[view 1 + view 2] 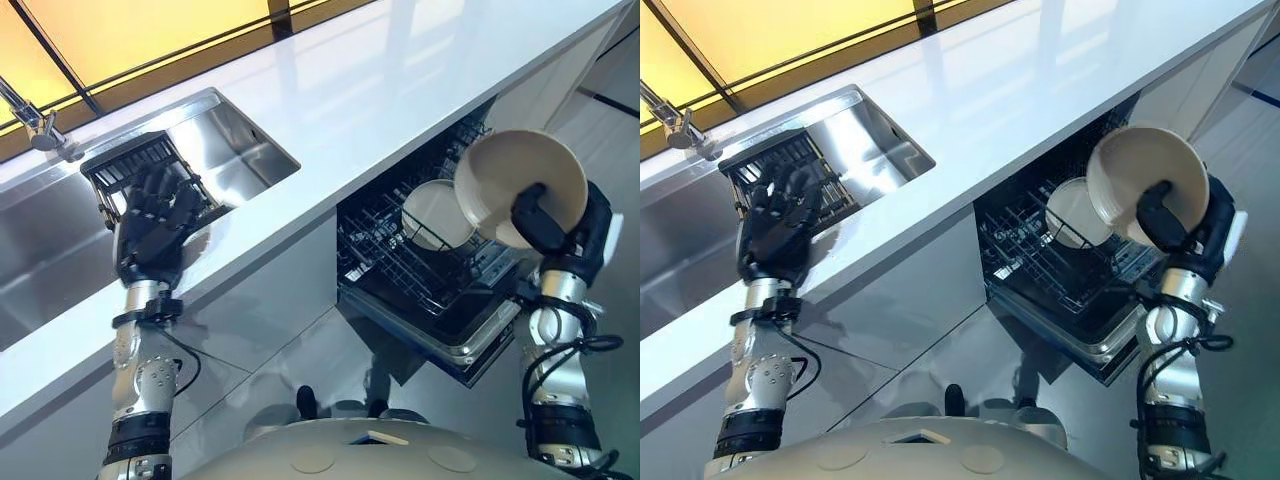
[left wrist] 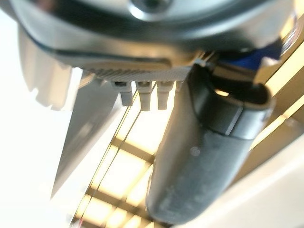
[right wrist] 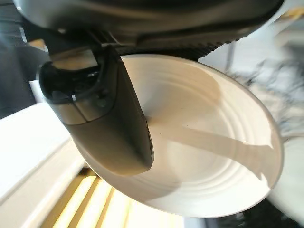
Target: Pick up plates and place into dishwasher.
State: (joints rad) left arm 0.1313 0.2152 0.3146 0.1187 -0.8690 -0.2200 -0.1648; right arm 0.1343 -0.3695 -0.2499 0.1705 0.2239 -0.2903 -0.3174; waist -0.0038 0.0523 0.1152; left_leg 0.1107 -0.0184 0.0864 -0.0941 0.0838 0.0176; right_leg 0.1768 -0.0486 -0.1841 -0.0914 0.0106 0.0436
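I have a cream plate (image 1: 520,180) clamped in my right hand (image 1: 545,222), thumb across its face and fingers behind, at the right of the frame above the open dishwasher rack (image 1: 420,265), where another plate (image 1: 438,213) already stands. I judge this the placing step: next I must tip it on edge and lower it into a free slot. My left hand (image 1: 155,225) moves with relaxed fingers over the sink (image 1: 235,150).

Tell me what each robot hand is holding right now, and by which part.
The right robot hand pinches a cream plate at its lower rim, thumb across its face, above the open dishwasher rack. The left robot hand holds nothing, fingers spread over the sink's black rack.
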